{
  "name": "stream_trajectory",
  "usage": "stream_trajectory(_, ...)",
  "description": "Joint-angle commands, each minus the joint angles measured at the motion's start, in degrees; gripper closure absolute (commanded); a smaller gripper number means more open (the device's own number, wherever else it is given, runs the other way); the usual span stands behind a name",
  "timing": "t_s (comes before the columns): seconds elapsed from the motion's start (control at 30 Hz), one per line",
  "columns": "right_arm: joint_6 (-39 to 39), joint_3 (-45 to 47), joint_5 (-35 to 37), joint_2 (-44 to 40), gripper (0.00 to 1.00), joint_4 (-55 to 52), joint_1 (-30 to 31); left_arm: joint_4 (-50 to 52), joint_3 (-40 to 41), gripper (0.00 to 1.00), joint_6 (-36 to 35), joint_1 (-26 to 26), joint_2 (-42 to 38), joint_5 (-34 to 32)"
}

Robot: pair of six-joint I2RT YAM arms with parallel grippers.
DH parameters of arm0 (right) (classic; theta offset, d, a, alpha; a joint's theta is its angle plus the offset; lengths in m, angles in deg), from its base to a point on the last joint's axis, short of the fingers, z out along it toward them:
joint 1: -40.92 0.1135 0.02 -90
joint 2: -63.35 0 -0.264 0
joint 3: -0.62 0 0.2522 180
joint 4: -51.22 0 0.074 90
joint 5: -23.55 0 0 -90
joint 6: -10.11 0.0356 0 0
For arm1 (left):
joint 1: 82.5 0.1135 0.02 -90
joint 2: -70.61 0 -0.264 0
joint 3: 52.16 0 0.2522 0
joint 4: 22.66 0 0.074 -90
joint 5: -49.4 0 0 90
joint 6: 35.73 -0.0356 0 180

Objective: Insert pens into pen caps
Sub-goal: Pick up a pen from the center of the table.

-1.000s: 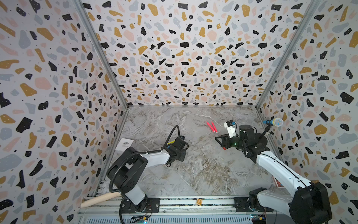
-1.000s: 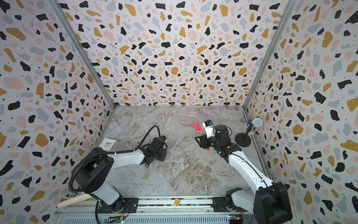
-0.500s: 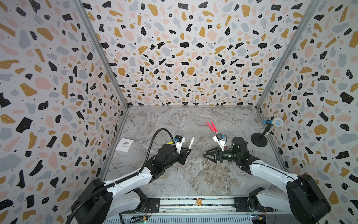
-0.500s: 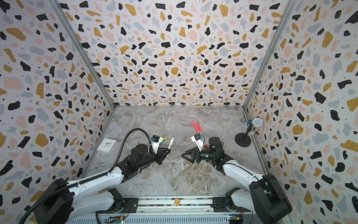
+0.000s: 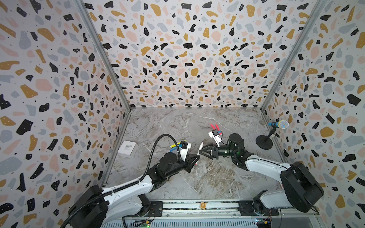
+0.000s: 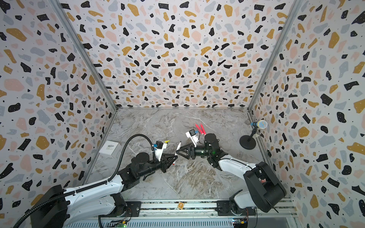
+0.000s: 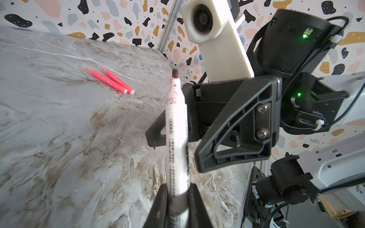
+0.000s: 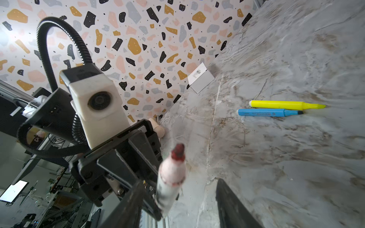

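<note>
My left gripper [image 7: 178,189] is shut on the lower barrel of a white pen [image 7: 176,128] with print. It holds the pen up off the table with the bare dark red tip on top. In both top views the pen [image 5: 199,148] [image 6: 178,147] stands between the two arms. My right gripper [image 8: 178,182] is open, with its fingers [image 7: 237,122] on either side of the pen's upper part [image 8: 169,181]. Two pink pens [image 7: 110,80] lie side by side on the table. A yellow pen [image 8: 284,104] and a blue pen [image 8: 266,113] lie together. No pen caps are in view.
A white box with a barcode [image 5: 128,147] lies by the left wall. A microphone on a black round stand [image 5: 264,142] is at the right wall. A small tan piece [image 5: 202,205] sits on the front rail. Patterned walls close in three sides.
My left arm has swung to the middle holding the white pen up. My right gripper has come down from beside the pink pens and moved in around the pen's upper part.
</note>
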Motion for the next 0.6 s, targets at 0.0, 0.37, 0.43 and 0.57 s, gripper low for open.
stream_trajectory(0.0,0.8,-2.4,-0.4,-0.4,0.49,2.0,1.0,-4.5,0.8,0.93,0.5,-0.7,0.4,0.7)
stream_trajectory(0.37,-9.6,-6.3,2.6,-3.6,0.96,-13.4,2.0,1.2,-3.0,0.65,-3.0,-1.0,2.2,4.9)
stream_trajectory(0.43,-10.0,-6.4,2.3,-4.2,0.97,-14.1,2.2,1.2,-3.6,0.66,-3.1,-1.0,2.6,5.2)
stream_trajectory(0.57,-10.7,-6.8,1.6,-4.7,0.97,-15.3,2.7,0.9,-4.5,0.7,-3.0,-1.0,3.4,5.9)
